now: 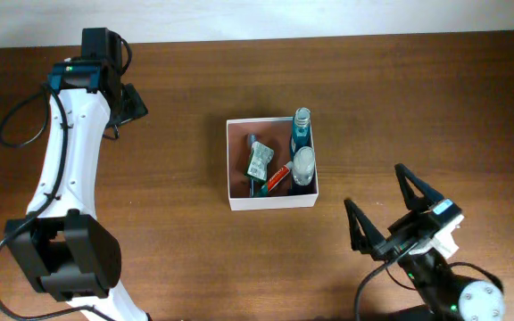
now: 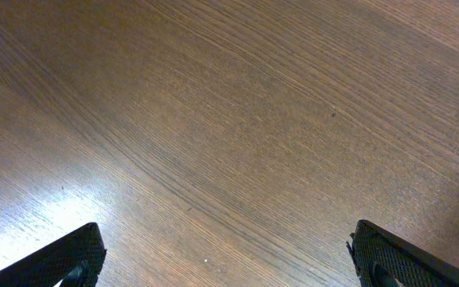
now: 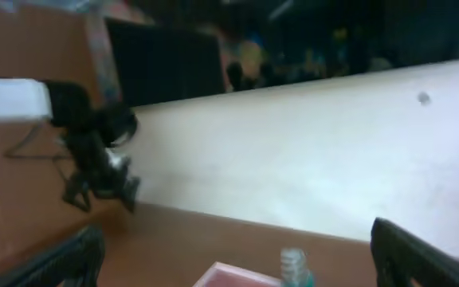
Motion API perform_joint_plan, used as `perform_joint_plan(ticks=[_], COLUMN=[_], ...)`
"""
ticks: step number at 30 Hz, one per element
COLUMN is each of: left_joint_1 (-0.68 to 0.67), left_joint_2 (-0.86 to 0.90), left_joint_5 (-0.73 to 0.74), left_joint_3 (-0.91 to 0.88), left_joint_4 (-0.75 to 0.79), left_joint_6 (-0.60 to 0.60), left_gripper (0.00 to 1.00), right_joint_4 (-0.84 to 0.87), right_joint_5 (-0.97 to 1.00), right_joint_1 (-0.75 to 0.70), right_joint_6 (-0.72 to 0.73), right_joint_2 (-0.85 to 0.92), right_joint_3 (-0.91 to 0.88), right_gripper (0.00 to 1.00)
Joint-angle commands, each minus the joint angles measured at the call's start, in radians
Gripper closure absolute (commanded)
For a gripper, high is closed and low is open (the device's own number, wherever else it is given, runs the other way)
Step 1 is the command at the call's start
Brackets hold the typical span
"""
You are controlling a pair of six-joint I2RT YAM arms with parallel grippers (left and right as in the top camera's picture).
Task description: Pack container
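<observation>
The container [image 1: 271, 202], a square shallow box with white walls, sits mid-table. Inside it two bottles lie along the right wall, a blue one at the back [image 1: 302, 129] and a clear-white one in front [image 1: 303, 168]. A crumpled green packet [image 1: 258, 160] and a red tube [image 1: 278, 178] lie beside them. My left gripper [image 1: 130, 109] hangs open over bare wood at the far left, well away from the box; its wrist view shows only wood between the fingers [image 2: 70, 259]. My right gripper [image 1: 375, 187] stands open right of the box's front corner, empty. Its wrist view catches the container's rim [image 3: 229, 277] and a bottle top [image 3: 295, 267].
The brown wooden table [image 1: 400, 89] ends at a pale wall along the back edge. The left arm [image 1: 65, 169] stretches along the table's left side. In the blurred right wrist view that arm [image 3: 94, 159] shows in the distance.
</observation>
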Motion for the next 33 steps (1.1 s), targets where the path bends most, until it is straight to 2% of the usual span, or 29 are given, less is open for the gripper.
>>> perform_joint_plan(ticks=[1,9,21,22,24,26,33], left_joint_1=[0.003,0.003,0.003,0.003,0.003,0.003,0.003], left_joint_2=[-0.013,-0.013,-0.013,-0.013,-0.013,-0.013,-0.013], left_joint_5=[-0.014,-0.014,-0.014,-0.014,-0.014,-0.014,-0.014], left_joint_3=[0.006,0.006,0.006,0.006,0.006,0.006,0.006], left_joint_4=[-0.001,-0.001,-0.001,-0.001,-0.001,-0.001,-0.001], left_joint_6=[0.005,0.005,0.005,0.005,0.005,0.005,0.005], left_gripper=[0.01,0.01,0.01,0.01,0.01,0.01,0.01], right_joint_4=[0.058,0.063,0.082,0.074,0.07,0.068,-0.04], right_joint_5=[0.15,0.307,0.399,0.388,0.294,0.272,0.306], right_joint_1=[0.008,0.008,0.008,0.008,0.008,0.008,0.008], right_joint_6=[-0.007,-0.01,-0.014,-0.045,-0.212,-0.29,-0.299], right_joint_2=[-0.067,-0.202,-0.202,-0.202,-0.202,-0.202,-0.202], right_joint_3=[-0.083,-0.176,-0.325,-0.33,-0.33,-0.33,-0.33], right_gripper=[0.02,0.02,0.01,0.02,0.02,0.02,0.01])
